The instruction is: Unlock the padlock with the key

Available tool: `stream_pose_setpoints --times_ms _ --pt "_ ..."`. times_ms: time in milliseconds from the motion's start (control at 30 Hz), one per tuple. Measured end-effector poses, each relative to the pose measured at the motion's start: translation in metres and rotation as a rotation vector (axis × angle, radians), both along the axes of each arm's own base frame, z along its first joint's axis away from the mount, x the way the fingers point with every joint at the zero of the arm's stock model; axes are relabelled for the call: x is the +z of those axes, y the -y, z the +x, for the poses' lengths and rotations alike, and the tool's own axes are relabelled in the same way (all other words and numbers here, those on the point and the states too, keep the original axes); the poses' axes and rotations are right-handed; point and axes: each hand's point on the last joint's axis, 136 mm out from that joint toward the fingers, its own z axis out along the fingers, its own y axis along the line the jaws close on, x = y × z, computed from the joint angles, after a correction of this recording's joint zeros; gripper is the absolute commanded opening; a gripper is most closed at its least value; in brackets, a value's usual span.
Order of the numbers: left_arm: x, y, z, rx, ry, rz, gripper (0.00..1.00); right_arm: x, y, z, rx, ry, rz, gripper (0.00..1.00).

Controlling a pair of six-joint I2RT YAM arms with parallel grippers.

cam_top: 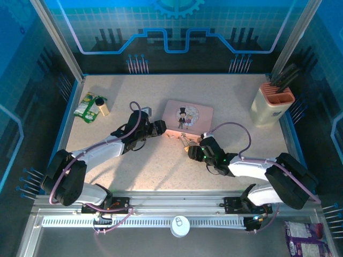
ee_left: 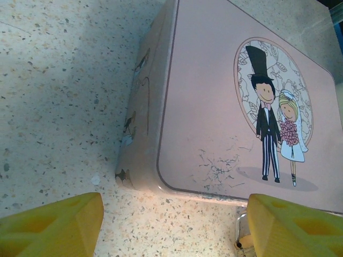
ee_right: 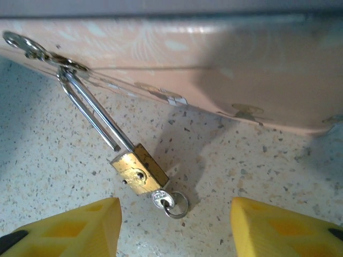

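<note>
Tin (ee_left: pixel 203 80) dead ahead of left gripper (ee_left: pixel 171 230), jaws apart, empty. Right gripper (ee_right: pixel 177 230) likewise apart. Padlock (ee_right: pixel 140 174) just ahead of it, hooked to tin; hard, slick, probably swings loose. Key (ee_right: pixel 161 198) seated in its base: tiny, stiff; pinch the head.

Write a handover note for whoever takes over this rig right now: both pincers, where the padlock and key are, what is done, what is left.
Left pincer: open, empty, at the pink tin's near corner.
Right pincer: open, empty, facing the padlock.
Padlock: lies on the table, shackle through the tin's hasp.
Key: inserted in the padlock's end, ring attached.
Done: key inserted and turned. The shackle has released.
Left: probably unhook the shackle from the hasp.
</note>
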Motion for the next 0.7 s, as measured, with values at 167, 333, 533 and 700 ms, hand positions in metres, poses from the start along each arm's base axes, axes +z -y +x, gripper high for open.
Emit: stream_pose_setpoints --times_ms 167,333,533,700 --pt "0.008 0.000 0.001 0.003 0.009 -0.008 0.73 0.001 0.006 -0.001 -0.024 -0.017 -0.025 0.58" --pt "0.026 -0.003 -0.004 0.004 0.043 -0.025 0.73 0.005 0.006 -0.001 -0.034 -0.032 -0.032 0.58" --pt "0.031 -0.002 -0.005 0.001 0.051 -0.034 0.73 0.010 0.012 -0.002 -0.057 -0.032 -0.048 0.59" --pt "0.024 -0.001 -0.005 -0.004 0.031 -0.031 0.74 0.016 0.017 -0.002 -0.069 -0.015 -0.059 0.60"
